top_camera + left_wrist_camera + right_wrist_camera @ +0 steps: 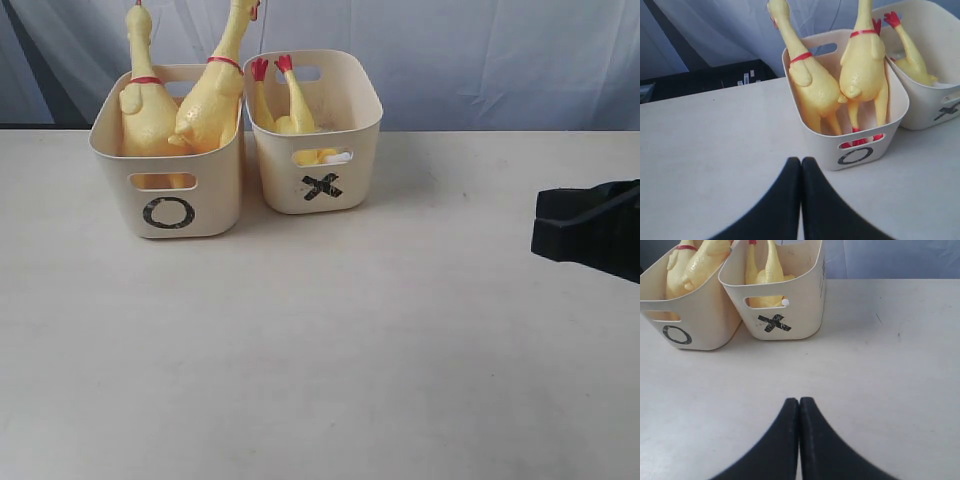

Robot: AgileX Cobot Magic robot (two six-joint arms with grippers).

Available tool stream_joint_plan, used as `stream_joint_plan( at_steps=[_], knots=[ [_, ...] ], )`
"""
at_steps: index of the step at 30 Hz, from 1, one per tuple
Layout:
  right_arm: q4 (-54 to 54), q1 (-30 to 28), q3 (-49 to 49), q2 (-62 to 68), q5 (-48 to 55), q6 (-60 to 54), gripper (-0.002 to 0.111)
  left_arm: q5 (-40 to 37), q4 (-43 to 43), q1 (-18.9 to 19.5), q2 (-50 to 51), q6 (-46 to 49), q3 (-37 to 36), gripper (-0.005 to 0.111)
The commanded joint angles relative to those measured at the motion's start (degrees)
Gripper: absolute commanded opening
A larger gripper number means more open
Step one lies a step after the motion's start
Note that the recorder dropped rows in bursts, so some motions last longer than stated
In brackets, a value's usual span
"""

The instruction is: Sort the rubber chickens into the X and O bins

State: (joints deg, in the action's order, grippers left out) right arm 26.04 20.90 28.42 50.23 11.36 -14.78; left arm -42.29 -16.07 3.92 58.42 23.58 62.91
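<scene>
Two rubber chickens [148, 105] [212, 100] stand heads up in the cream O bin [205, 205] at the back left. A third chicken [294, 108] lies head down in the X bin [365, 110], its red feet sticking up. In the left wrist view the O bin [895, 107] holds two chickens [812, 87] [862, 65], with my left gripper [801, 161] shut and empty in front of it. My right gripper [799, 401] is shut and empty, well short of the X bin [807, 295]. In the exterior view it shows as a dark shape [590, 228] at the right edge.
The pale table [320, 340] stretches in front of both bins. A blue-grey curtain [480, 50] hangs behind them. A dark ledge [700, 80] runs along the table's far edge in the left wrist view.
</scene>
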Motion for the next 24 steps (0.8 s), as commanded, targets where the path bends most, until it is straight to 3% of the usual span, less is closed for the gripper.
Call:
stream_joint_plan(
  at_steps=[1, 11, 18, 24],
  knots=[
    [0.55, -0.23, -0.25, -0.34, -0.47, -0.13, 0.000, 4.21, -0.61, 0.12, -8.85, 0.45, -6.35, 0.000],
    [1.46, -6.09, -0.25, -12.22, 0.37, -0.13, 0.000, 11.85, -2.55, 0.12, -26.01, 1.96, -18.96, 0.000],
    [1.46, -10.26, -0.25, -27.22, 0.48, -0.13, 0.000, 20.51, -13.82, 0.12, -37.85, 14.56, -27.80, 0.000],
    [1.50, -11.72, -0.25, -38.18, 0.16, -0.13, 0.000, 17.55, -14.24, 0.12, -42.52, 15.06, -30.76, 0.000]
  ],
)
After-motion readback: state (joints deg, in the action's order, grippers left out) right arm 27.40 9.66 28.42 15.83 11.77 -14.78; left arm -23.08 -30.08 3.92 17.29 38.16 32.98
